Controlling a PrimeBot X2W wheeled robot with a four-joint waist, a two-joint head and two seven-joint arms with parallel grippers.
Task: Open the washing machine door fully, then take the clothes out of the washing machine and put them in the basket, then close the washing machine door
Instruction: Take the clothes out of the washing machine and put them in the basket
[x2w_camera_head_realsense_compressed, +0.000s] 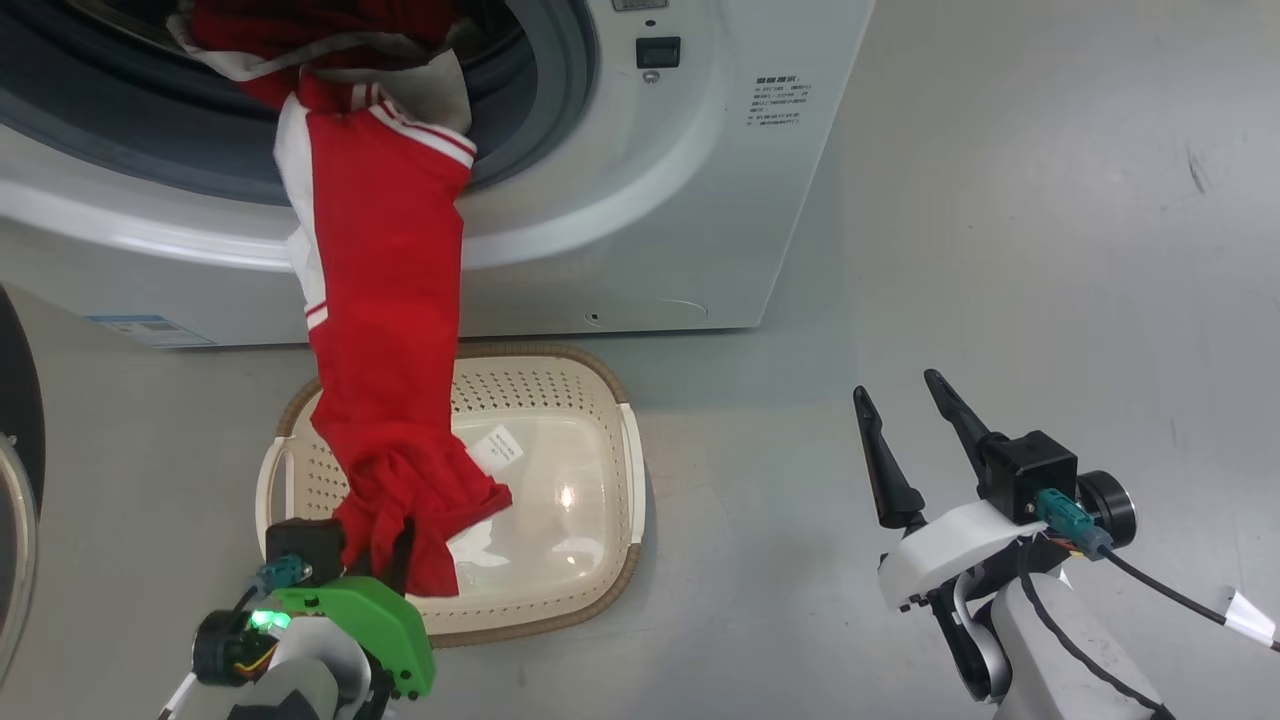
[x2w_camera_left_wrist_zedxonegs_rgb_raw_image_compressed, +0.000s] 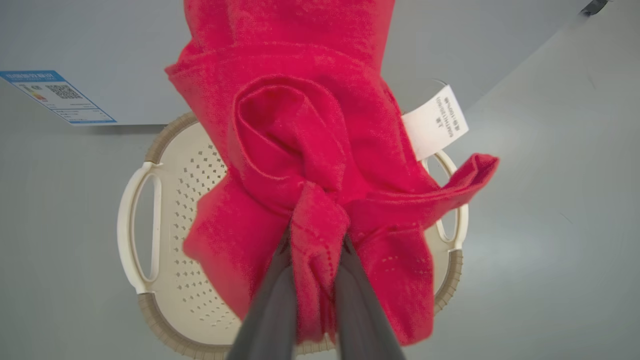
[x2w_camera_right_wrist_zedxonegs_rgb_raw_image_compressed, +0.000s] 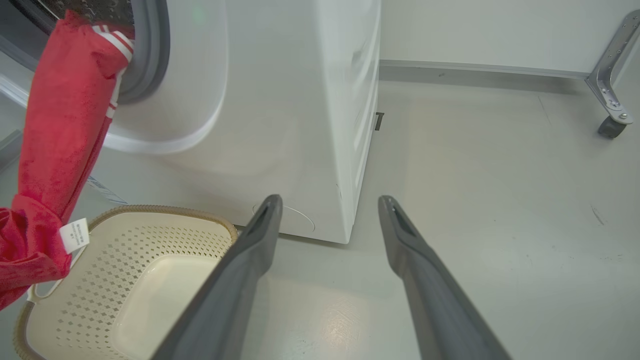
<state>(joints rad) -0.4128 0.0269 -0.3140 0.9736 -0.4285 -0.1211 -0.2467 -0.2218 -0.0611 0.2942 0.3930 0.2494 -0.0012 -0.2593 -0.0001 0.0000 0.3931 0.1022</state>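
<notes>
A long red garment (x2w_camera_head_realsense_compressed: 385, 300) with white stripes hangs out of the washing machine (x2w_camera_head_realsense_compressed: 640, 200) drum, stretched down over the cream basket (x2w_camera_head_realsense_compressed: 580, 480) on the floor. My left gripper (x2w_camera_head_realsense_compressed: 385, 550) is shut on the garment's lower end (x2w_camera_left_wrist_zedxonegs_rgb_raw_image_compressed: 315, 235) above the basket (x2w_camera_left_wrist_zedxonegs_rgb_raw_image_compressed: 165, 235), with a white tag (x2w_camera_left_wrist_zedxonegs_rgb_raw_image_compressed: 436, 121) beside it. More red fabric (x2w_camera_head_realsense_compressed: 300, 30) lies in the drum mouth. The black-rimmed door (x2w_camera_head_realsense_compressed: 20, 420) stands swung open at the far left. My right gripper (x2w_camera_head_realsense_compressed: 905, 420) hovers open over the floor right of the basket (x2w_camera_right_wrist_zedxonegs_rgb_raw_image_compressed: 125, 280), holding nothing.
A blue label (x2w_camera_head_realsense_compressed: 150, 330) is stuck low on the machine's front. In the right wrist view a metal leg with a caster (x2w_camera_right_wrist_zedxonegs_rgb_raw_image_compressed: 611, 127) stands at the far right by the wall. A cable (x2w_camera_head_realsense_compressed: 1170, 595) trails from my right wrist.
</notes>
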